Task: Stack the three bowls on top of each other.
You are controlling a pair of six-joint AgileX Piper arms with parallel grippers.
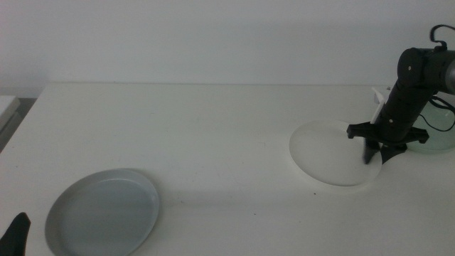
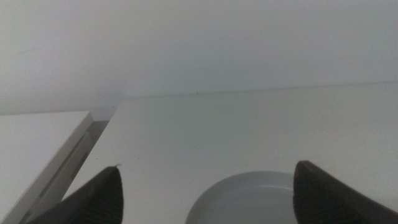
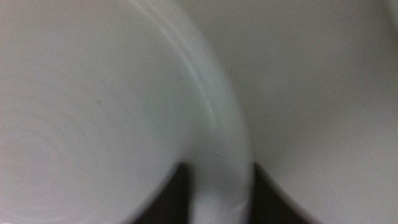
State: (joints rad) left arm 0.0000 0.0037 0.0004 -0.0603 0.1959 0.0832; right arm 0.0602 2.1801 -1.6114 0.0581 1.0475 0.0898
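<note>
- Nearest to me, at the bottom left corner of the middle view, I have the left gripper (image 1: 17, 231) waiting well above the table, only a dark jaw tip showing there. In its own wrist view the left gripper (image 2: 208, 193) has its two jaws spread wide with nothing between them.
- Just beyond it sits the grey-blue bowl (image 1: 103, 211), flat on the table (image 1: 213, 135) at the near left. My left wrist camera catches its far rim (image 2: 249, 199) between the spread jaws, untouched.
- Further out and to the right lies the white bowl (image 1: 330, 153), well apart from the grey-blue one.
- I have the right gripper (image 1: 375, 151) down at the white bowl's right edge, the arm coming in from the right side. The right wrist view shows the right gripper (image 3: 217, 186) with one dark jaw on each side of the bowl's rim (image 3: 217, 130), closed narrow on it.
- Behind the right arm, at the right edge of the picture, I see a piece of the mint green bowl (image 1: 439, 142), mostly hidden by the arm and cut off by the frame.
</note>
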